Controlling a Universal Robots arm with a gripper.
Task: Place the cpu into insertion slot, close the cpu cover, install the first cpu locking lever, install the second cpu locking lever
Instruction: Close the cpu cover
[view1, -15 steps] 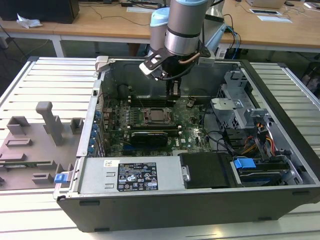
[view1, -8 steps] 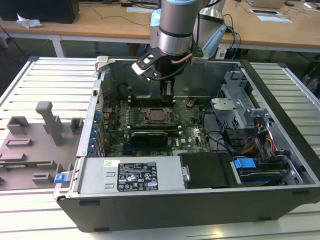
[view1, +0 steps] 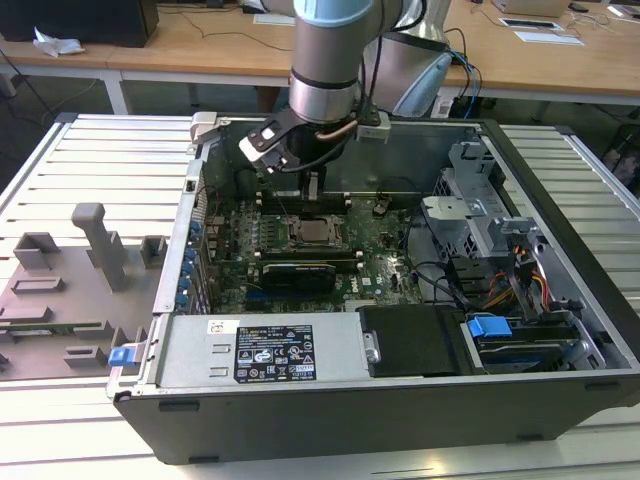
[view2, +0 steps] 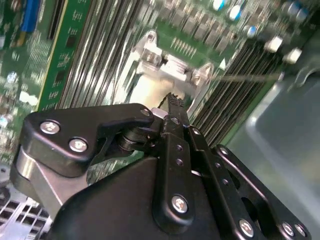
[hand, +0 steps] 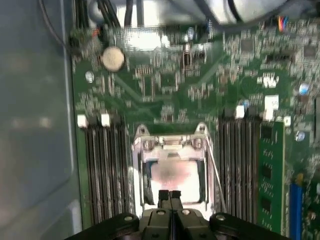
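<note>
Cpu (hand: 176, 174) under cover (hand: 170, 144) | pincer (hand: 169, 195) pressed together, empty, close above | possible risk: slip off thin lever (view2: 245, 77), cover springing up

A slatted silver metal tabletop (view1: 100, 150) carries two things in the exterior view. An open dark desktop computer case (view1: 330, 415) lies on its side across the middle of the slats. At nine o'clock from it, just beside its wall, rests a flat grey fixture tray (view1: 60, 300) with upright posts.
</note>
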